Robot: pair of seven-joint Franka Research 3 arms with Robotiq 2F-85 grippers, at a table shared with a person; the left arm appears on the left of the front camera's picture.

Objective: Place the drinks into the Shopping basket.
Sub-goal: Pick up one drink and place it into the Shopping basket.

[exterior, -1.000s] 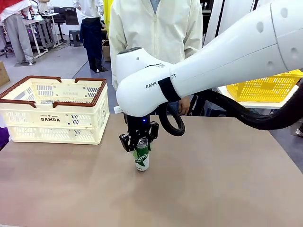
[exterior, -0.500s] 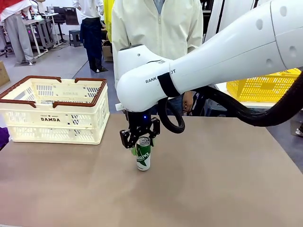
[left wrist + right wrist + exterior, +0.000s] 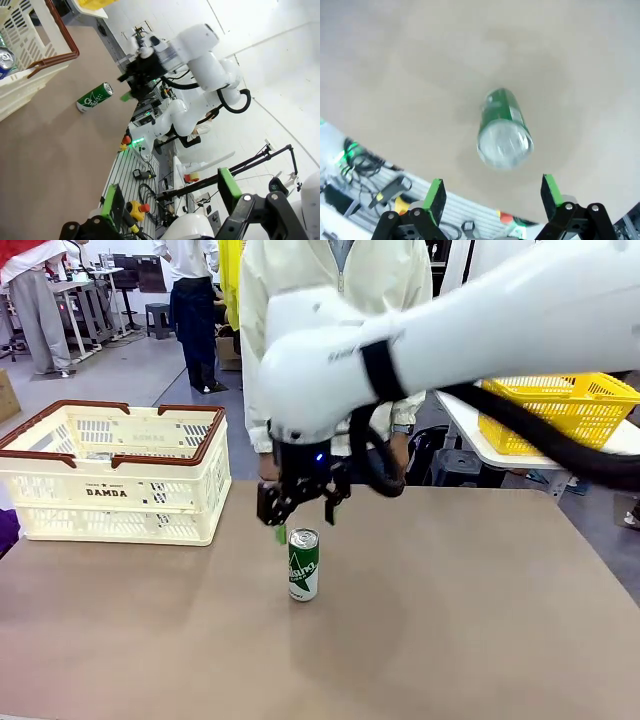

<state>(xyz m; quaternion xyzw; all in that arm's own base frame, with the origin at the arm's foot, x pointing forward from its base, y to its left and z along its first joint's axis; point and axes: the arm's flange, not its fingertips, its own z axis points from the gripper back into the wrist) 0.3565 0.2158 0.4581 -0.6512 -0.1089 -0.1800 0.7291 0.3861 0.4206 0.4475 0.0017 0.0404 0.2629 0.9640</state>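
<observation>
**Green can standing loose on the table, not in the basket yet**

Looks like a between-grasps moment. Small green aluminium drink can with silver top and white lettering [image 3: 303,564] standing upright on the brown tabletop [image 3: 460,620], well apart from the big cream-white slotted plastic shopping basket with the dark red-brown rim [image 3: 112,472] off to the robot's left. Right gripper [image 3: 301,510] hanging just above the can, jaws spread wide, green pads clear of it, nothing held. Same story from the right wrist view: can top [image 3: 504,142] sitting below and between the two open fingers [image 3: 435,200], no contact.

Left gripper [image 3: 170,197] also wide open and empty, parked off to the side. From its wrist view, a silver can top [image 3: 6,57] peeking out inside the basket next to a bit of blue, so probably at least one drink already delivered.

Next move, best guess: right arm keeps pulling away, leaving the can standing on the table. Can is narrow and tall, so an off-centre grip could tip it.

Compared with a second ago: gripper was down around the can's upper part with the jaws close on it. Now opened up and risen clear. Can pretty much in the same spot, still upright.
</observation>
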